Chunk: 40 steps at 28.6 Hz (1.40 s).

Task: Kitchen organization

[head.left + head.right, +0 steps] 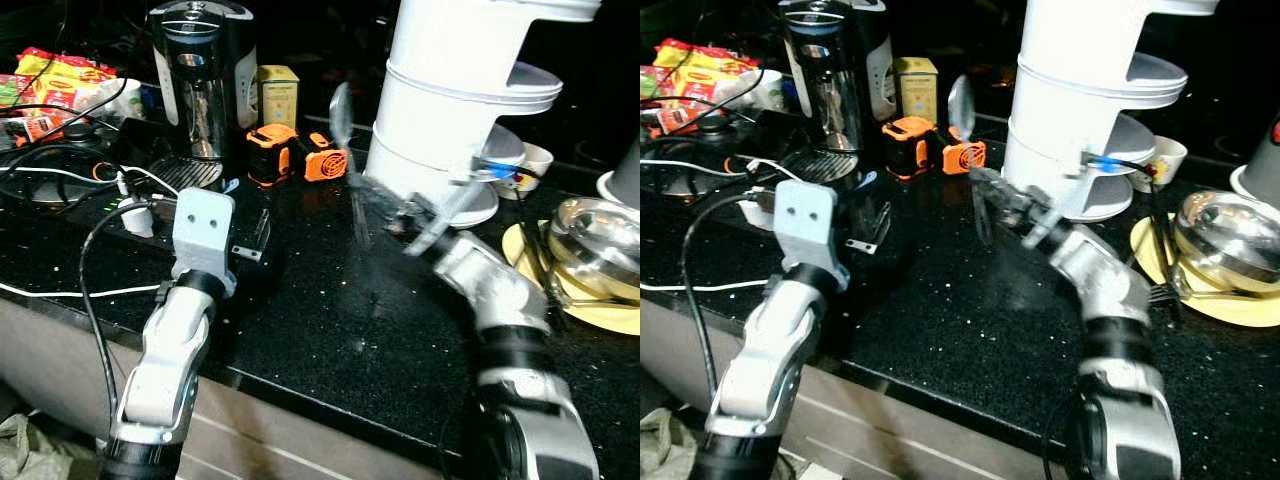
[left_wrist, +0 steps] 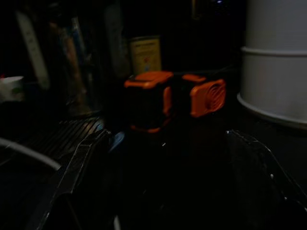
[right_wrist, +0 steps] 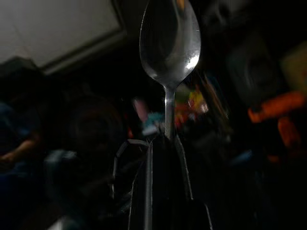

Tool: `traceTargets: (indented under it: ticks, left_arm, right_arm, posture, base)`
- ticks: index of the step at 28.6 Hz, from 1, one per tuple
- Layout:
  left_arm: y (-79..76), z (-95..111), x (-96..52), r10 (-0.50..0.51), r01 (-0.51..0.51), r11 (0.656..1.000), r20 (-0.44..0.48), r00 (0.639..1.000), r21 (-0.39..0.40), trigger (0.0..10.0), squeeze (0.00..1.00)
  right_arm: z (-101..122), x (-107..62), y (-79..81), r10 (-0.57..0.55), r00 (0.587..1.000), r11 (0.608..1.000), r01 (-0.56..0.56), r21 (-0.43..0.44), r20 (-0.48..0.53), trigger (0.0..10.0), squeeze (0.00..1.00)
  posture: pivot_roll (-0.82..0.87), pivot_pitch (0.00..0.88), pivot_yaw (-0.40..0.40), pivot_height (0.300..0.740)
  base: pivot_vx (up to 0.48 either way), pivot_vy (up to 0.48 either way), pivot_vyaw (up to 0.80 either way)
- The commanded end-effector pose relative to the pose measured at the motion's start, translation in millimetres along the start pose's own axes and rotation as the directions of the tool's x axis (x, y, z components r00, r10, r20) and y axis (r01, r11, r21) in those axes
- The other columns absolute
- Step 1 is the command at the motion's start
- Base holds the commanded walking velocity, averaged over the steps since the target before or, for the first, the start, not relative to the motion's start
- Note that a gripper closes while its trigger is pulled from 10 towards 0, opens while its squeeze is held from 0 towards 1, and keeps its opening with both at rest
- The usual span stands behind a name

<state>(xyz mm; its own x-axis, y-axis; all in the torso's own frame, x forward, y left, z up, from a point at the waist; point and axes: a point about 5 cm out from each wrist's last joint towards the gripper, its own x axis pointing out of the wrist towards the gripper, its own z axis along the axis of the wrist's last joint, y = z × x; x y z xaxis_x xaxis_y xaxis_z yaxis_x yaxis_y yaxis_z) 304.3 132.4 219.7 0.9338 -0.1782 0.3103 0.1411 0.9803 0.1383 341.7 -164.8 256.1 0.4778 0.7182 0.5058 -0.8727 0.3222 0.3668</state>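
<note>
On black speckled counter (image 1: 330,300), right gripper (image 3: 165,139) pinching upright spoon (image 3: 169,43), coffee maker (image 1: 203,75) behind

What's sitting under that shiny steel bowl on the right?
The steel bowl rests on a yellow plate, with a fork poking out beside it. The bowl hides the plate's middle.

Open black tabletop (image 1: 330,330) between both arms; blocked behind by orange tools (image 1: 297,153), coffee machine (image 1: 203,75), white tiered stand (image 1: 455,95); cables (image 1: 60,175) crowding left.
</note>
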Motion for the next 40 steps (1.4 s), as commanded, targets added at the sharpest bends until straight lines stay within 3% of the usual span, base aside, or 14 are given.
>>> traceTargets:
  ticks: [1, 5, 13, 16, 22, 31, 34, 37, 40]
  left_arm:
    - [0.6, -2, 1.8, -0.012, 0.012, 1.0, -0.002, 1.0, -0.001, 10.0, 0.0]
    - [0.7, -2, 1.7, -0.016, 0.015, 1.0, -0.004, 1.0, -0.004, 10.0, 0.0]
    - [-3.7, -5, 3.7, -0.047, 0.047, 0.999, -0.008, 0.999, -0.015, 10.0, 0.0]
    - [-3.6, -4, 5.3, -0.057, 0.057, 0.998, -0.006, 0.998, -0.016, 10.0, 0.0]
    - [-4.8, -5, 0.7, -0.065, 0.064, 0.998, -0.01, 0.998, -0.017, 10.0, 0.0]
    - [-8.5, 2, 0.7, -0.114, 0.115, 0.992, 0.026, 0.993, -0.056, 10.0, 0.0]
    - [-11.4, 4, 1.6, -0.131, 0.133, 0.989, 0.041, 0.991, -0.068, 10.0, 0.0]
    - [-23.8, 8, 0.3, -0.195, 0.201, 0.974, 0.063, 0.979, -0.104, 10.0, 0.0]
    - [-25.9, 8, -0.4, -0.206, 0.212, 0.971, 0.065, 0.976, -0.108, 10.0, 0.0]
  right_arm:
    - [9, -3.9, 16.0, 0.053, 0.998, 0.997, -0.052, -0.051, 0.02, 10.0, 0.0]
    - [10, -5.2, 23.4, 0.056, 0.998, 0.997, -0.055, -0.05, 0.02, 10.0, 0.0]
    - [40, -27.3, 36.8, -0.1, 0.987, 0.982, 0.119, -0.147, 0.13, 10.0, 0.0]
    - [54, -28.8, 43.5, -0.093, 0.982, 0.98, 0.12, -0.158, 0.167, 10.0, 0.0]
    - [59, -28.8, 54.6, -0.053, 0.984, 0.983, 0.082, -0.165, 0.173, 10.0, 0.0]
    - [56, -18.6, 53.5, -0.071, 0.98, 0.985, 0.098, -0.139, 0.188, 10.0, 0.0]
    - [57, -18.8, 48.6, -0.122, 0.976, 0.977, 0.15, -0.153, 0.178, 10.0, 0.0]
    - [66, -24.6, 34.9, -0.245, 0.943, 0.947, 0.283, -0.152, 0.226, 10.0, 0.0]
    - [67, -25.4, 34.9, -0.248, 0.941, 0.947, 0.286, -0.15, 0.23, 10.0, 0.0]
  posture:
    - [0.04, 0.0, -0.031, 0.74]
    - [0.03, 0.0, -0.029, 0.74]
    - [-0.01, 0.0, 0.005, 0.74]
    - [-0.02, 0.0, 0.009, 0.74]
    - [0.01, 0.0, 0.003, 0.74]
    - [0.02, 0.0, -0.006, 0.74]
    - [0.02, 0.0, -0.008, 0.74]
    - [0.01, 0.0, -0.001, 0.74]
    - [0.01, 0.0, 0.001, 0.74]
  base:
    - [0.0, 0.0, 0.0]
    - [0.0, 0.0, 0.0]
    - [0.0, 0.0, -0.27]
    - [0.0, 0.0, -0.72]
    - [0.0, 0.0, -0.48]
    - [0.0, 0.0, 0.0]
    - [0.0, 0.0, 0.0]
    - [0.0, 0.0, -0.68]
    - [0.0, 0.0, -0.72]
